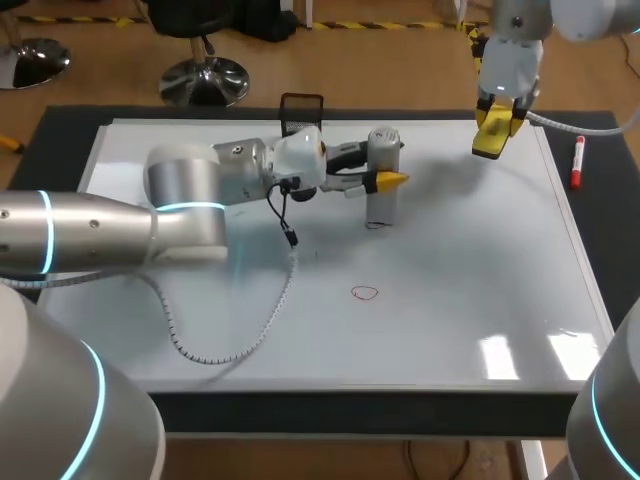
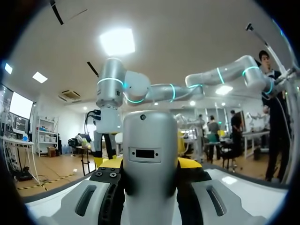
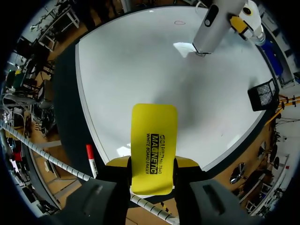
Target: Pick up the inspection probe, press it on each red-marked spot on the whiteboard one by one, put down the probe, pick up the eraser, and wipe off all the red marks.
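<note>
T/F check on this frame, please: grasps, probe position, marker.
1. The left end effector is shut on the probe. True.
2. The right end effector is empty. False: it is shut on the yellow eraser.
3. The probe's tip stands on the red circle. False: the circle lies apart from the tip, nearer the robot's edge of the whiteboard.
4. A red marker lies off the whiteboard, on the dark mat at the robot's right. True.
5. The eraser rests flat on the whiteboard. False: it is held clear above the board's far right corner.
</note>
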Controlling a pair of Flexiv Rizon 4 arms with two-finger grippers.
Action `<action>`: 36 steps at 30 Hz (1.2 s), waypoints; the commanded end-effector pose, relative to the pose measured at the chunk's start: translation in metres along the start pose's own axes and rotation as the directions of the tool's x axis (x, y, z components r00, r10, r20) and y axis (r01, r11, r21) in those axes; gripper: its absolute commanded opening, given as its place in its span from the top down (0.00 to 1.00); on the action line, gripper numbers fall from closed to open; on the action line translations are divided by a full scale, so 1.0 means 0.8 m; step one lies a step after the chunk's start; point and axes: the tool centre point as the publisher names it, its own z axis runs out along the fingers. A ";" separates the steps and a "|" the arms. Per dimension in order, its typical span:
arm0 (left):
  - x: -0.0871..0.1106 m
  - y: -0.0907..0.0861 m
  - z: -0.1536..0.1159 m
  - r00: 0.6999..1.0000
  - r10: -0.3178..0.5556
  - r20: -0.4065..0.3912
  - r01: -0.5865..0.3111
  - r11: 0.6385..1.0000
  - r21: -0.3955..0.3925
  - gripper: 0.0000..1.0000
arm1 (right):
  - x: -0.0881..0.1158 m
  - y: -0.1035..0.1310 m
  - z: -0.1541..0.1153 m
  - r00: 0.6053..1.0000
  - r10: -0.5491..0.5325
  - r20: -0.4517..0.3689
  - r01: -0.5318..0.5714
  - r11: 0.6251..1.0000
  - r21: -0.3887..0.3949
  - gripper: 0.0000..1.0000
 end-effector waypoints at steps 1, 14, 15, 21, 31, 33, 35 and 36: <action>-0.003 0.006 0.001 1.000 0.000 0.001 0.000 1.000 0.002 1.00 | 0.000 -0.001 -0.002 1.000 -0.002 -0.004 0.002 1.000 0.000 1.00; -0.003 0.014 -0.004 1.000 -0.011 0.014 0.011 1.000 -0.009 1.00 | 0.000 -0.001 -0.002 1.000 -0.002 -0.004 0.002 1.000 0.000 1.00; -0.003 0.014 -0.005 1.000 -0.013 0.016 0.013 1.000 -0.008 1.00 | 0.000 -0.001 -0.002 1.000 -0.002 -0.004 0.002 1.000 0.000 1.00; -0.002 0.016 -0.005 1.000 -0.019 0.013 0.019 1.000 -0.010 1.00 | 0.000 -0.001 -0.002 1.000 -0.002 -0.004 0.002 1.000 0.000 1.00; -0.003 0.021 -0.006 0.999 -0.030 0.016 0.030 0.999 -0.022 1.00 | 0.000 -0.001 -0.002 1.000 -0.002 -0.004 0.002 1.000 0.000 1.00; -0.003 0.021 -0.006 0.999 -0.031 0.018 0.032 0.999 -0.021 1.00 | 0.000 -0.001 -0.002 1.000 -0.002 -0.004 0.002 1.000 0.000 1.00; -0.003 0.021 -0.006 0.999 -0.032 0.018 0.032 0.999 -0.022 1.00 | 0.000 -0.001 -0.002 1.000 -0.002 -0.004 0.002 1.000 0.000 1.00; -0.003 0.021 -0.006 0.999 -0.032 0.017 0.032 0.999 -0.023 1.00 | 0.000 -0.001 -0.002 1.000 -0.002 -0.004 0.002 1.000 0.000 1.00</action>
